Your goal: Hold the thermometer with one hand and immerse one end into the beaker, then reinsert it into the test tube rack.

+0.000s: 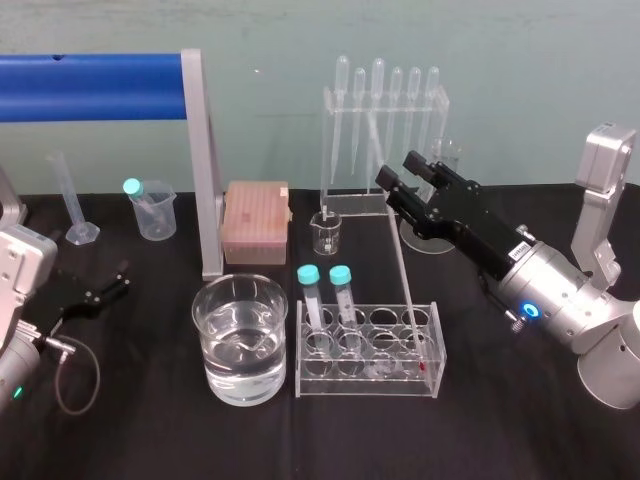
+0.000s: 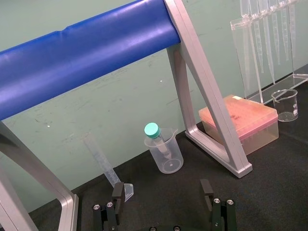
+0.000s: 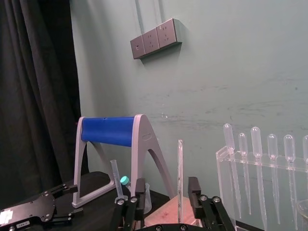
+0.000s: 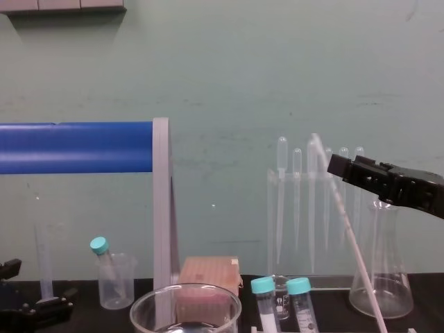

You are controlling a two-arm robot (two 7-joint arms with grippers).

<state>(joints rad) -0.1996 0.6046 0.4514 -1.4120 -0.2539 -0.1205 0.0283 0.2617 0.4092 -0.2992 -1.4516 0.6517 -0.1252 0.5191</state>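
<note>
The thermometer (image 1: 393,240) stands with its lower end in the clear test tube rack (image 1: 432,345) and leans up and back toward the pipette stand. My right gripper (image 1: 398,172) is at its upper part. In the right wrist view the thermometer (image 3: 179,178) rises between the fingers (image 3: 193,185) with a gap on each side, so this gripper (image 3: 167,185) is open. The wide beaker (image 1: 240,285), holding water, sits just left of the rack. My left gripper (image 1: 95,290) rests open at the table's left, and the left wrist view shows it (image 2: 162,192) holding nothing.
Two teal-capped tubes (image 1: 325,275) stand in the rack's left end. Behind are a pipette stand (image 1: 385,130), a small beaker (image 1: 326,232), a pink tip box (image 1: 257,222) and a blue-bar frame (image 1: 100,87). A conical flask (image 4: 380,277) stands behind my right gripper.
</note>
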